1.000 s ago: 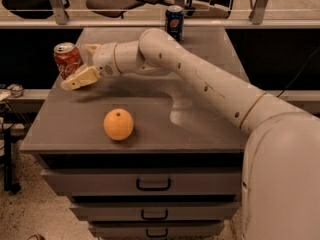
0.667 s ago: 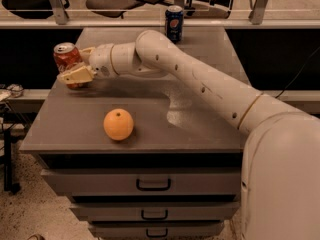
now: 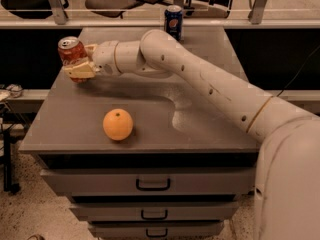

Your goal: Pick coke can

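Against one second ago, the gripper [image 3: 76,68] had closed in on the coke can [image 3: 71,50] at the far-left corner of the drawer cabinet [image 3: 75,121]. Jaws clamped its lower body. Can sat slightly higher; we judged the lift begun.

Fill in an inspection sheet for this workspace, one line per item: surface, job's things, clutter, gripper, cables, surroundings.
Surface: grey cabinet top, flat, above drawers.
Job's things: coke can at the left rear edge, upright or nearly so.
Clutter: orange near the front, apart from everything; Pepsi can upright at the rear edge.
Gripper: gripper at the left rear, closed around the coke can's lower half.
Cables: one thin dark cable hanging at the right, off the cabinet.
Surroundings: office chairs behind a rail; speckled floor.
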Motion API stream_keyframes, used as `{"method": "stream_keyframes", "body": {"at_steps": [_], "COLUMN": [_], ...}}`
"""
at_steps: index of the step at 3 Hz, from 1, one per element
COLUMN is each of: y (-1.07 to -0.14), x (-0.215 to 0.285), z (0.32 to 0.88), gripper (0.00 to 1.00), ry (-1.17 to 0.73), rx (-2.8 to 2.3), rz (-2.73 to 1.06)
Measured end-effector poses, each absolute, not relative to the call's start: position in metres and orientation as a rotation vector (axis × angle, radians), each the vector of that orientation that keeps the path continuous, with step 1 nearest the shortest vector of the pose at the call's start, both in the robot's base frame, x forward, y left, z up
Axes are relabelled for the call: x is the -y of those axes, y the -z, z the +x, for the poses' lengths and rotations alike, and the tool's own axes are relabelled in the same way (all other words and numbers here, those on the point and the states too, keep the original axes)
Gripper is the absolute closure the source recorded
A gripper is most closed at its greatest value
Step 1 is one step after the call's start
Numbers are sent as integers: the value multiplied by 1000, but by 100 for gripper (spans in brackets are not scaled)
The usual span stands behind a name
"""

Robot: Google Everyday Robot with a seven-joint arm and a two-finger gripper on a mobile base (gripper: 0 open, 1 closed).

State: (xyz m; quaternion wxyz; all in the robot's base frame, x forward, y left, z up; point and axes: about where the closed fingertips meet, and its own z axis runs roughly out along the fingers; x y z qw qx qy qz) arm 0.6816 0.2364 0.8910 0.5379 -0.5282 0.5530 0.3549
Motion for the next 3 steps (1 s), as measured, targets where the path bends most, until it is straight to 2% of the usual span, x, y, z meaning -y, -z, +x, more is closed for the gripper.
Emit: {"method": "stream_keyframes", "body": {"at_steps": [1, 2, 3], "y": [-918, -944, -945], "x": [-213, -178, -174], "z": [679, 681, 682], "gripper": [100, 100, 100], "ry": [-774, -719, -713], "rx": [-1265, -1232, -1231], "rz": [-1240, -1218, -1215]}}
